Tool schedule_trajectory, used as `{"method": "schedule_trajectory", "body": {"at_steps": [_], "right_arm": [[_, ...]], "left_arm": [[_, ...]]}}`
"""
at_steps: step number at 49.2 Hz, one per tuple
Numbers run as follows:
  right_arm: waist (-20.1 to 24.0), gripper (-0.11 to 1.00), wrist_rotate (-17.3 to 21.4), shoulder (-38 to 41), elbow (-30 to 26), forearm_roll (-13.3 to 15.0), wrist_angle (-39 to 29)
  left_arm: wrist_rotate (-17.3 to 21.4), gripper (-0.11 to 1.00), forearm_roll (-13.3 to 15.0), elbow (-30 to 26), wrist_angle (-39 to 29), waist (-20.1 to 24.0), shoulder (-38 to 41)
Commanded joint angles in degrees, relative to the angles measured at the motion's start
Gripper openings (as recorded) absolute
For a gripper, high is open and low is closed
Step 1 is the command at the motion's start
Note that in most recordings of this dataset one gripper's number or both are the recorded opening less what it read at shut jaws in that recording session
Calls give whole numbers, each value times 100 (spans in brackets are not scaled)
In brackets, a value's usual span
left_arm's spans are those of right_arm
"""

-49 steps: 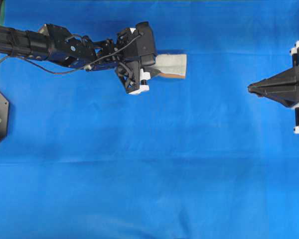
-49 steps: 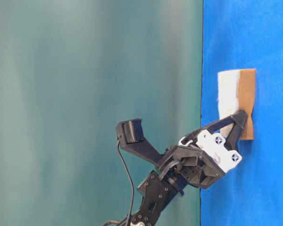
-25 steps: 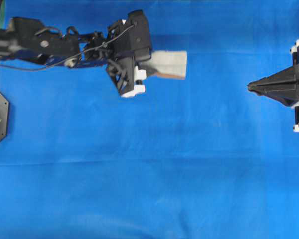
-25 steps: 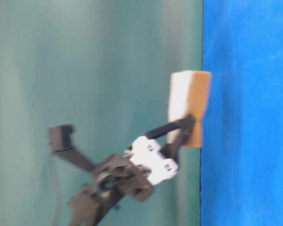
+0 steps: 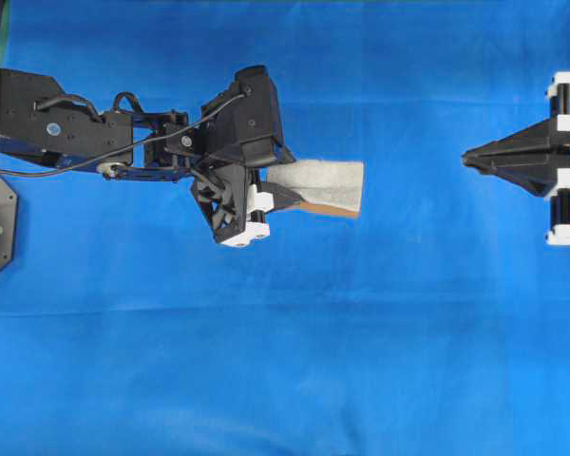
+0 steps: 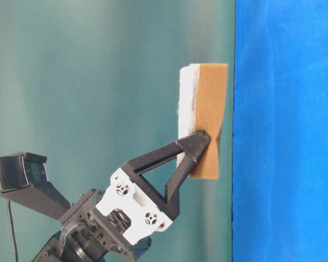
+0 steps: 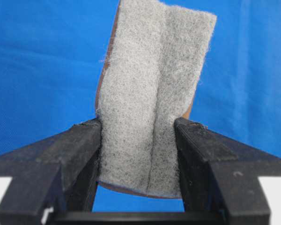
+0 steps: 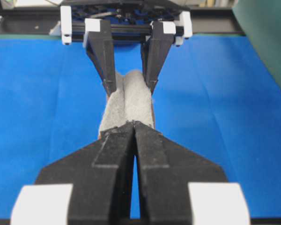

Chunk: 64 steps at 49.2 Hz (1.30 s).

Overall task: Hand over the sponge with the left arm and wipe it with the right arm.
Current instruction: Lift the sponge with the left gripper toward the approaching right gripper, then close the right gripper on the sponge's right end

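Gripping the near end of the small rectangular sponge [image 5: 318,185], the left arm's pointed black two-finger gripper [image 5: 283,193] holds it clear of the blue cloth-covered table [image 5: 285,361], its free end pointing toward the right arm. From the left wrist view the two black fingers [image 7: 79,154] pinch the mottled grey-white scouring face from both sides, and that face buckles into a lengthwise crease between them, so the block looks soft, light and easily squashed. The table-level view shows the thin orange-brown foam layer on the side facing the table, with the scouring layer on the far side.

Opposite, the right arm's black gripper [image 5: 467,157] sits well apart from the sponge with its jaws pressed together and nothing between them, its tips aimed at the sponge's free end.

By my reading, the free half is the place to take hold: it is unobstructed and wide enough for a pinch across the two long edges. A firm but shallow grip should suit, since the fibrous face offers friction, while a hard squeeze would fold it further.
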<state>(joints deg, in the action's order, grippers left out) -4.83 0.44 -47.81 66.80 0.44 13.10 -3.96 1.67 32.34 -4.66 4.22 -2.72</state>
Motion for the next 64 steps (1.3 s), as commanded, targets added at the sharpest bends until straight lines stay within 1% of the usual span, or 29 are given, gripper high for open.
{"method": "schedule_trajectory", "body": {"at_steps": [1,11,20,22,29,31,34,46,64], "right_arm": [[0,0,35,158,-272,-9,26],[0,0,202,773,-615,-18,53],[44,2,255,1573,-1063,-18,9],[44,12,255,1749,-1169,-9,9],[62,55,220,2364,-1538,18,35],[62,64,220,2522,-1635,18,35],[62,72,220,2725,-1784,9,35],[62,73,237,3173,-2162,18,0],[70,73,281,3577,-2312,-9,-202]], "left_arm": [[18,40,9,-44,18,-9,-149],[18,40,9,-18,26,-9,-158],[18,40,9,-9,26,-9,-158],[26,40,9,0,26,-9,-158],[53,40,9,-9,35,-9,-167],[53,40,9,-9,35,-9,-167],[53,40,9,-9,35,-9,-167],[62,40,9,-9,26,-9,-167],[70,40,0,-18,35,-9,-167]]}}
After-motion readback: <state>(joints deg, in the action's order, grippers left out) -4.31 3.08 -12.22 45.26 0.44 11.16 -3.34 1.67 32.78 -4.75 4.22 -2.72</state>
